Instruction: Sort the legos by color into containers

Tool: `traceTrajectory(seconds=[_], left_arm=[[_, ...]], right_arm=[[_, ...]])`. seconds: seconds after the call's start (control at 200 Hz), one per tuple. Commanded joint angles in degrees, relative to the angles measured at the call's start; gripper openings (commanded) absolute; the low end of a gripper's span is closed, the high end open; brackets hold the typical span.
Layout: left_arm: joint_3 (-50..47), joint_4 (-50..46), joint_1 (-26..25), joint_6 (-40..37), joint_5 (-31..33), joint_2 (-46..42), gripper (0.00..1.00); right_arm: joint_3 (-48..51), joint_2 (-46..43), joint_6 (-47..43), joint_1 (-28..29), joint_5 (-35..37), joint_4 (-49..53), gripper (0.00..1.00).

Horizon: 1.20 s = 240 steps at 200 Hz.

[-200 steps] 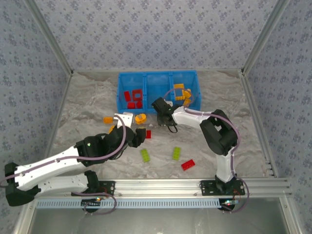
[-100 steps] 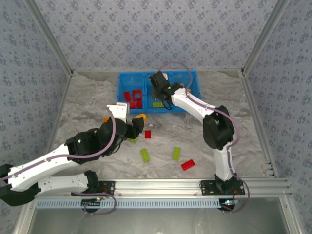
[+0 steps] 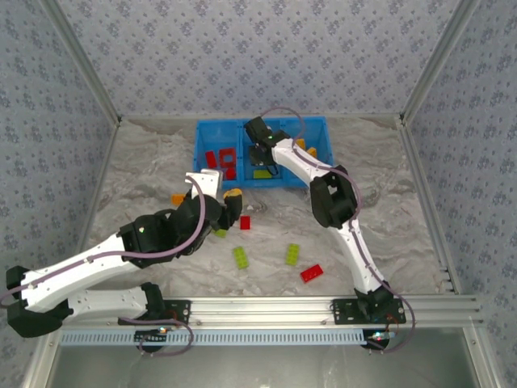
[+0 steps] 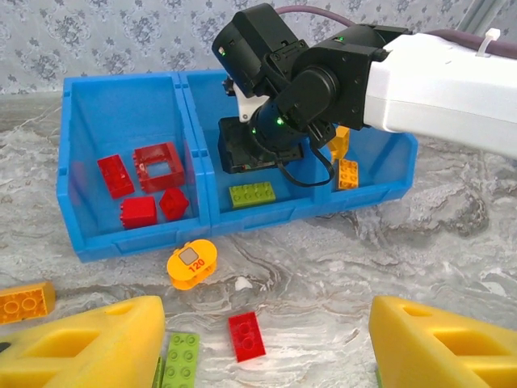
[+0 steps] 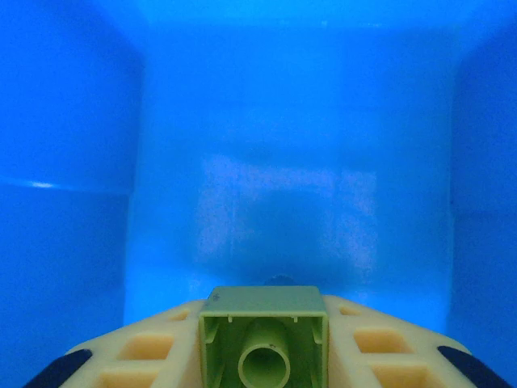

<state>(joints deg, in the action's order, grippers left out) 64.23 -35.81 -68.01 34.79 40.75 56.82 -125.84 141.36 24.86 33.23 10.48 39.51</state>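
**Progress.** Partway, by my judgement past the middle. Each compartment of the tray [image 4: 129, 242] holds a single colour. Eight pieces lie loose on the table [image 3: 145, 178] and one is in the air.

**Tray, left to right**
- Left compartment [image 4: 81, 121]: four reds, made up of three blocks [image 4: 115, 175] and one open frame [image 4: 159, 166].
- Middle compartment [image 4: 208, 145]: one green [image 4: 254, 192] lies on the floor. A second, the held green [image 5: 264, 323], is clamped between the fingers of the right gripper [image 5: 264, 360]. This gripper hangs inside the compartment and has not yet let go.
- Right compartment [image 4: 388, 174]: two oranges [image 4: 349, 173] can be counted. The right arm covers part of it, so there may be more.

**Table, left to right**
- Orange brick [image 3: 178, 198], one.
- Green bricks [image 3: 220, 233], two side by side, partly under the left arm.
- Orange rounded piece [image 4: 191, 264], one, marked 120, just before the tray.
- Third green brick [image 3: 241, 257], one.
- Red brick [image 4: 245, 335], one.
- Fourth green brick [image 3: 292, 254], one.
- Second red brick [image 3: 312, 273], one.

Loose total: two orange, four green, two red.

**Left gripper** [image 4: 268, 343]: fingers spread wide and empty, high over the table, with the red brick between them.

**Left to do:** release the held green, then move the eight loose pieces.
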Motion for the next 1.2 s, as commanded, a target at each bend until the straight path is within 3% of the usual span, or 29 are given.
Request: traceTrajectory(seconds=[0.0,0.27,0.615,0.829,0.994,1.194], left_arm=[[1.4,-2.7,-0.4,1.9,1.6,0.3,0.68],[1.7,-4.7,-0.5,2.8,1.5,0.3,0.67],[3.5,-8.4,-0.4,5.3,0.5,1.5,0.67],[5.5,-11.1,0.5,6.8,-1.8,2.3,0.67],[5.7,-13.5,7.7,10.2,-14.8,7.2,0.65],[2.1,-8.7,15.9,11.9,-27.5,16.7,0.63]], right_arm=[[-2.2,0.3,0.7,-0.6,-1.0,3.1,0.39],[-1.4,-2.8,0.2,-0.5,-1.0,3.0,0.5],[-0.7,-10.6,-1.2,0.5,1.1,1.3,0.46],[2.7,-20.6,-2.0,1.1,2.8,-0.4,0.44],[17.0,-35.6,-2.1,3.3,4.5,-4.8,0.43],[50.9,-62.7,-1.5,9.7,2.7,-19.0,0.45]])
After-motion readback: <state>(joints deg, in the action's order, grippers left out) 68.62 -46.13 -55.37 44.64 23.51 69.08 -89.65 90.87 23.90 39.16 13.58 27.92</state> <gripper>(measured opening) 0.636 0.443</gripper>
